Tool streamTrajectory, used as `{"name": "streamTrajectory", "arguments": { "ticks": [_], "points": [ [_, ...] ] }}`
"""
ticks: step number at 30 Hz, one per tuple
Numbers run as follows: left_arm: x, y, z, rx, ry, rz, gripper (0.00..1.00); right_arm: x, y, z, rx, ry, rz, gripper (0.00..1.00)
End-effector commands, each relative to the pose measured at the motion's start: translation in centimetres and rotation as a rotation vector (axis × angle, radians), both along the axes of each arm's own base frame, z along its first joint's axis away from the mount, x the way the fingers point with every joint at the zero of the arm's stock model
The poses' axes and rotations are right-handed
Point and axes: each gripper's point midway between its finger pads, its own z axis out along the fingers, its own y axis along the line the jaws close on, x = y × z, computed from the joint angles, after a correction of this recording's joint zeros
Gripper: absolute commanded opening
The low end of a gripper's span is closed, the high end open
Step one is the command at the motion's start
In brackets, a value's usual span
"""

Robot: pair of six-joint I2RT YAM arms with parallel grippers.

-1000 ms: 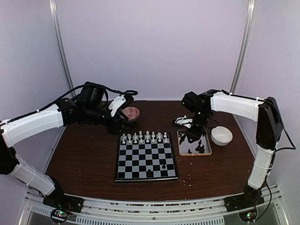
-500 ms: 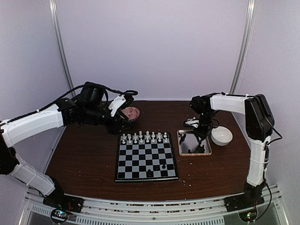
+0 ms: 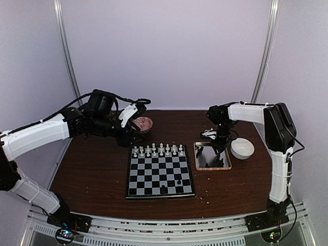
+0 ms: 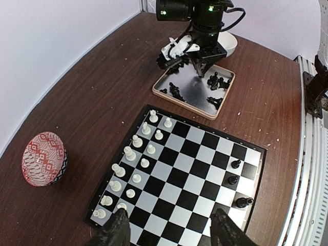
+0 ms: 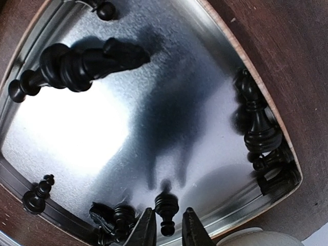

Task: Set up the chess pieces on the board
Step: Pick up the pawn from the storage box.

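Right gripper: down in the tray, fingers narrowed onto a small black pawn, tips on either side of it, not touching yet as far as I can see. I don't read that as a pinch yet. The pawn is still on the tray floor.

Left gripper: fingers spread, nothing between them, hanging over the board's white-side corner, not far from the red bowl.

Progress: the board sits mid-table, tray just beside it.
- white pieces: two full-looking rows along one edge, so that side looks done or nearly.
- black pieces: only three on the opposite side, loosely placed.
- the other black ones are in the tray, some lying flat, some upright, so most of the black side is left to do.

Hard to make out:
- left fingers cut off the board's near corners, so the white count isn't firm.
- the clump along the tray's wall is one dark mass in the wrist view, uncountable.
- piece types are too small to read from above.
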Motion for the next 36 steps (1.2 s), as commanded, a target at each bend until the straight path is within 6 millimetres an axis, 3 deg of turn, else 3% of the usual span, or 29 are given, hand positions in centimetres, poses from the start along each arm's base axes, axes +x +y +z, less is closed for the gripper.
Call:
{"name": "streamTrajectory", "arguments": {
  "ticks": [1, 8, 19, 36],
  "points": [
    [0.5, -0.1, 0.9, -0.025, -0.013, 0.008, 0.54, 0.6, -0.2, 0.0, 0.002, 0.009, -0.025, 0.19],
    [0.5, -0.1, 1.0, -0.026, -0.016, 0.009, 0.54, 0.3, -0.4, -0.1, -0.011, 0.037, -0.028, 0.16],
    [0.5, -0.2, 1.1, -0.029, -0.015, 0.005, 0.54, -0.1, -1.1, -0.4, -0.049, 0.048, -0.035, 0.20],
    [0.4, -0.1, 1.3, -0.034, -0.018, 0.004, 0.54, -0.6, -1.2, -0.5, -0.052, 0.066, -0.029, 0.07]
  ]
}}
